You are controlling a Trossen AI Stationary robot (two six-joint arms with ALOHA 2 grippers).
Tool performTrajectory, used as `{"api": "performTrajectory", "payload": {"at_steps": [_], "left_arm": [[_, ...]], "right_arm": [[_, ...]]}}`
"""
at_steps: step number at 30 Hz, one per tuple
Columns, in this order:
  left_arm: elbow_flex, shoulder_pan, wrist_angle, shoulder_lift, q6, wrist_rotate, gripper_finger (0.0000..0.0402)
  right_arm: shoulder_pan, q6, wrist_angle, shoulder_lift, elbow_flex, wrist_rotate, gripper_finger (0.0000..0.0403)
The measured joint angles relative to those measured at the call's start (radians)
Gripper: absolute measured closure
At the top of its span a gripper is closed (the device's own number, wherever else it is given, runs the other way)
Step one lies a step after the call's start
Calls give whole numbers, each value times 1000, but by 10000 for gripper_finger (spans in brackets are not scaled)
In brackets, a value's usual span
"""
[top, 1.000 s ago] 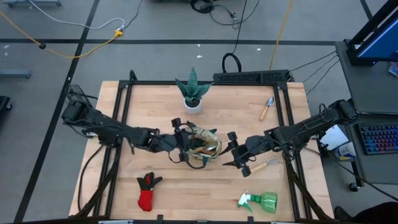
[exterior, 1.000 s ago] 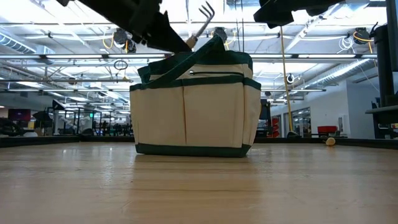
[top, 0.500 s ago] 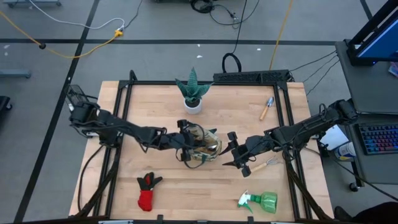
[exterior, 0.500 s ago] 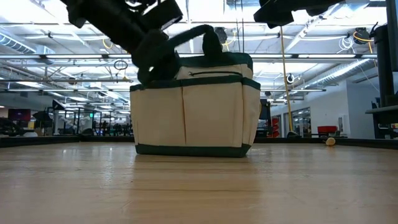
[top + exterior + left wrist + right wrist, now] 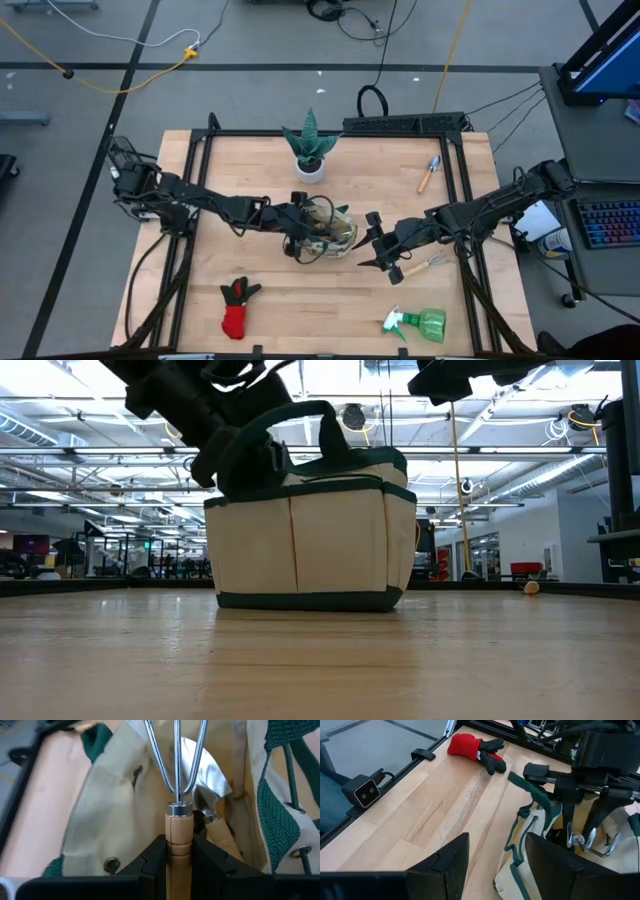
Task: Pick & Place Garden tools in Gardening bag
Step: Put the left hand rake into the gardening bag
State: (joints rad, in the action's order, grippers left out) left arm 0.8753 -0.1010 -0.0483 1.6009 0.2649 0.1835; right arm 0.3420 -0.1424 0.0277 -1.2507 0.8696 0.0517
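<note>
High view. Gardening bag (image 5: pixel 325 232): beige canvas with green trim, at table centre. Left gripper (image 5: pixel 303 222): reaches in from 9 o'clock, its tip over the bag's open mouth. Right gripper (image 5: pixel 372 250): just beside the bag at its 4 o'clock, apart from it. Potted plant (image 5: pixel 310 148): spiky green, white pot, at 12 o'clock from the bag. Trowel (image 5: pixel 429 174): wooden handle, lying at 2 o'clock, near the table's far right corner. Small tool (image 5: pixel 432 264): lying at 4 o'clock, partly under the right arm; a hand rake. Glove (image 5: pixel 236 307): red with black fingers, at 7 o'clock. Spray bottle (image 5: pixel 420 324): green with white nozzle, on its side at 5 o'clock.

Low view. Bag (image 5: pixel 310 545): upright on the wooden table (image 5: pixel 320 660), dark loop handle raised. Left gripper (image 5: pixel 245 455): at the bag's top rim, at 10 o'clock on it. Right arm: dark mass at 1 o'clock, above the bag and clear of it.

Left wrist view. Hand fork (image 5: pixel 178 795): three metal tines, steel collar, wooden handle, pointing across the bag. Left fingers (image 5: pixel 152 860): pinching the wooden handle from both sides. Second tool inside the bag: a shiny metal blade (image 5: pixel 210 775) beside the tines.

Right wrist view. Right fingers (image 5: pixel 452 857): spread apart, nothing between them. Bag (image 5: pixel 525 865): just beyond the fingertips. Glove (image 5: pixel 475 747): farther off on the table.
</note>
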Motion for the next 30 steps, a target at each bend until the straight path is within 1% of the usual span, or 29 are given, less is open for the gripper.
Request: {"api": "performTrajectory", "payload": {"at_steps": [4, 6, 12, 19, 22, 26, 30], "left_arm": [[0, 35, 17, 0, 0, -90, 321], [0, 49, 21, 0, 1, -108, 321], [0, 76, 24, 0, 28, -115, 320], [1, 104, 50, 15, 26, -238, 320], [2, 99, 71, 27, 76, -232, 320], [2, 90, 73, 26, 114, -189, 319], [1, 87, 75, 26, 137, -180, 308]], "right_arm": [[0, 0, 0, 0, 0, 0, 218], [0, 0, 0, 0, 0, 0, 218], [0, 0, 0, 0, 0, 0, 218], [0, 0, 0, 0, 0, 0, 218], [0, 0, 0, 0, 0, 0, 218], [-2, 0, 0, 0, 0, 3, 218], [-10, -3, 2, -11, 1, 4, 218]]}}
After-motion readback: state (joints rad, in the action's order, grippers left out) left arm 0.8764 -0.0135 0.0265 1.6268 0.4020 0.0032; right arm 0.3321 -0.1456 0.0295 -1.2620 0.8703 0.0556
